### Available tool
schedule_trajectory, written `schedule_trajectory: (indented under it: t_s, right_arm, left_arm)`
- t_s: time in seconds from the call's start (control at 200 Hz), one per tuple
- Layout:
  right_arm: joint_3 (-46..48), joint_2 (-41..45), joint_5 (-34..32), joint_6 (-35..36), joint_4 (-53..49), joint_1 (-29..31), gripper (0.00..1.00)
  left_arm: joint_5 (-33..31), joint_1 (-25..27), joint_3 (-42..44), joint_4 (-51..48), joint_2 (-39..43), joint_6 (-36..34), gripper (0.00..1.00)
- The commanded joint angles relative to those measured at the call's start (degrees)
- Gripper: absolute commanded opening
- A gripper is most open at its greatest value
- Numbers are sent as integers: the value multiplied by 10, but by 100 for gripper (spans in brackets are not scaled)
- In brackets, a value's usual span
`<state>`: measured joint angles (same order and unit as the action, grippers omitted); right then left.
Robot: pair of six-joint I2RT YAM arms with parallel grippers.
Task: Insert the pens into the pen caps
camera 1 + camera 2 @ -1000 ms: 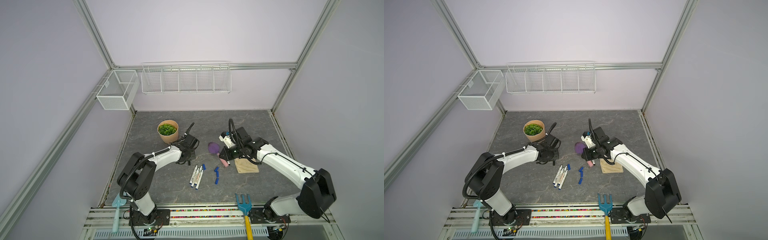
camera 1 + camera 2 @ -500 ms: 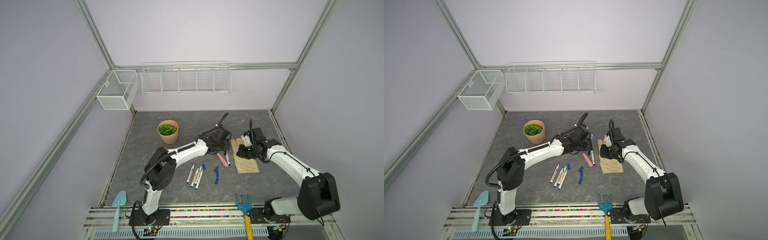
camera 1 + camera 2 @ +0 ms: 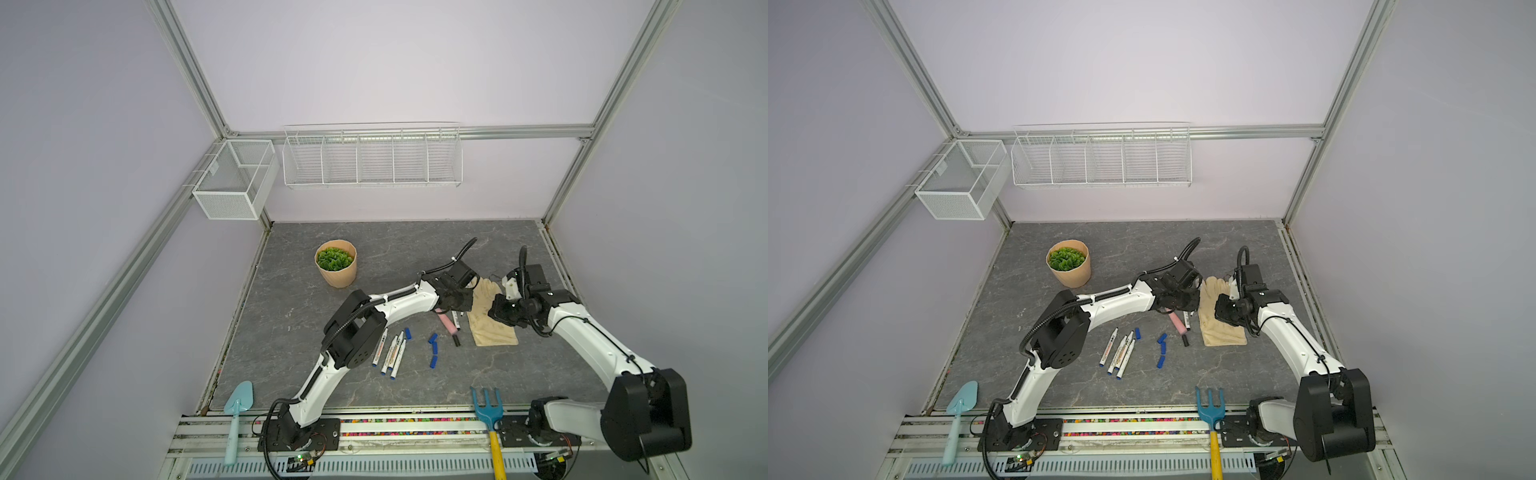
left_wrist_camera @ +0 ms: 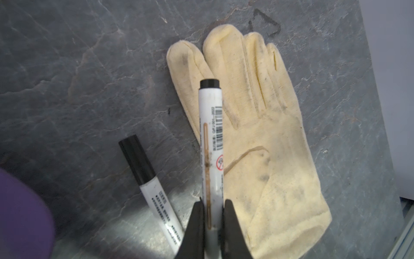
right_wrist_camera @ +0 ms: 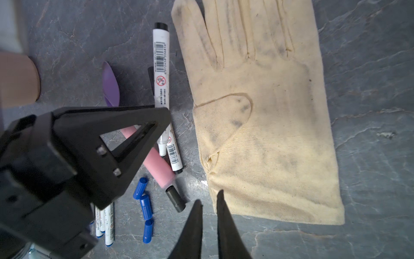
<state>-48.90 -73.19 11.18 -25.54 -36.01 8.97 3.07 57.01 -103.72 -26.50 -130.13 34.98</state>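
My left gripper point(image 4: 212, 201) is shut on a white pen point(image 4: 211, 134), whose black end points away from the jaws over the glove's edge. A second pen point(image 4: 154, 197) with a long black end lies on the table beside it. In both top views this gripper point(image 3: 461, 303) point(image 3: 1183, 305) sits just left of the glove. My right gripper point(image 5: 209, 197) is slightly open and empty, over the table by the glove's cuff. A loose black pen cap point(image 5: 175, 199) and three blue pen caps point(image 5: 146, 206) lie near it. Four more pens point(image 3: 390, 353) lie side by side.
A cream glove point(image 3: 490, 320) lies flat between the grippers. A purple trowel with a pink handle point(image 5: 156, 166) lies under the left gripper. A potted plant point(image 3: 336, 268) stands at the back left. A light blue trowel point(image 3: 239, 401) and a blue rake point(image 3: 486, 409) rest at the front edge.
The left arm has swung from beside the plant pot over to the glove. The right gripper has drawn back from the trowel to the glove's right side. The glove now lies spread out.
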Motion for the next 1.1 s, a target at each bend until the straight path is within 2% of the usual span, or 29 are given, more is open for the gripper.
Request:
schedule_trajectory:
  t_s: [0.0,0.205,0.27,0.39,0.565,0.715,0.845,1.094]
  right_arm:
    - [11,-5,18,-7,8,-3,17]
    - [16,-1,21,11,7,24,18]
    - [22,12,30,16,17,57,20]
    - [18,36,55,12,41,73,28]
    - [-9,61,59,10,52,71,41]
    - [-38,56,76,-3,64,70,50]
    - [-47,38,97,-19,84,70,51]
    - [-65,-21,138,-33,102,96,51]
  left_arm:
    - [7,2,-24,-12,-10,-12,2]
    - [4,2,42,76,52,-19,0]
    - [11,2,73,108,84,-26,0]
    - [26,2,133,144,142,-48,0]
    - [55,2,218,135,207,-85,0]
    - [81,4,314,172,270,-86,0]
    - [92,5,371,207,315,-82,0]
    - [87,8,392,229,341,-79,0]
